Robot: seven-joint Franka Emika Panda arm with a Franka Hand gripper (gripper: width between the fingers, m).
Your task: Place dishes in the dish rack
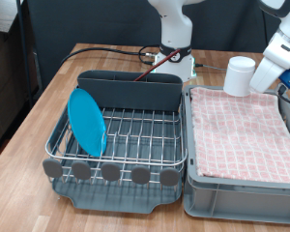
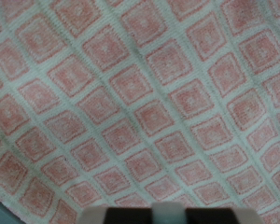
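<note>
Exterior view: we are seeing the claw [image 1: 251,79] pinching the mug [image 1: 240,75] above the cloth [image 1: 240,126]; plate [image 1: 87,122] standing in the rack [image 1: 135,135].

Wooden plank table [image 1: 58,92] carrying silver wire dish rack [image 1: 126,135] beside grey cloth-lined bin [image 1: 242,184]

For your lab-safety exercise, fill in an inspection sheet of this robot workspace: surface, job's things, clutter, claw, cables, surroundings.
Surface: wooden table.
Job's things: light-blue plate stands on edge in the dish rack; wooden spoon sticks out of the caddy; white mug is up at the arm's end, above the bin's far edge.
Clutter: pink checked cloth in a grey bin.
Claw: closed on the mug's right side.
Cables: dark cable on the table.
Surroundings: robot base; dark backdrop.
</note>
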